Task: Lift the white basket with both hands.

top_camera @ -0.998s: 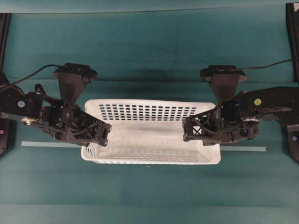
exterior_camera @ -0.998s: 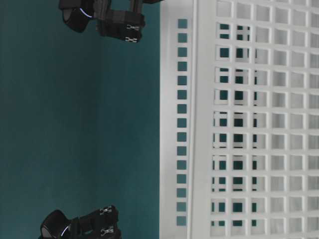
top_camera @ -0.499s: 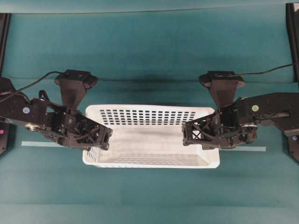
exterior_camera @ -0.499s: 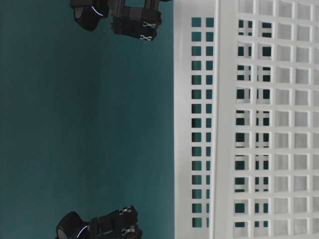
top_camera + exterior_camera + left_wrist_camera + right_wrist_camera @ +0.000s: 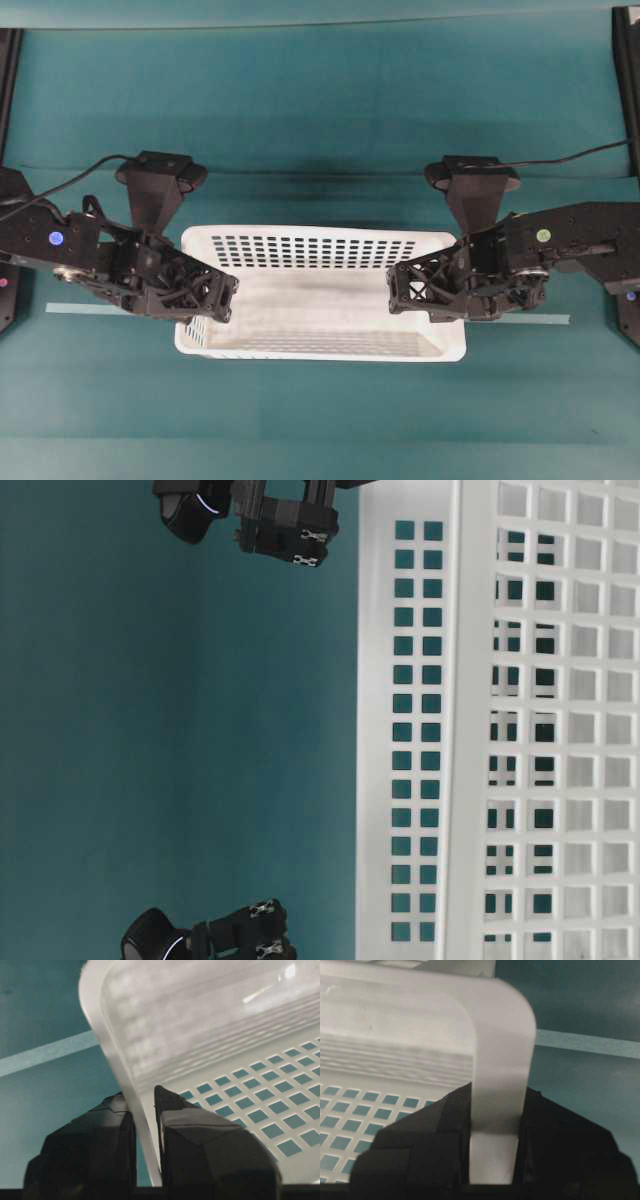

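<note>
Basket (image 5: 320,295) runs 9-to-3, left gripper (image 5: 205,300) pinching its 9 o'clock rim, right gripper (image 5: 415,293) pinching the 3 o'clock rim.

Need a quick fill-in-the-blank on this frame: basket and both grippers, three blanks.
1. The left black lattice gripper is shut on the large white perforated plastic basket's ____.
2. The right black lattice gripper grips the ____ end.
3. A pale tape strip lies on the ____ cloth.

Missing: rim; opposite; teal

A teal tabletop (image 5: 320,110) bears a pale strip, perhaps tape (image 5: 80,308), under even light.
</note>
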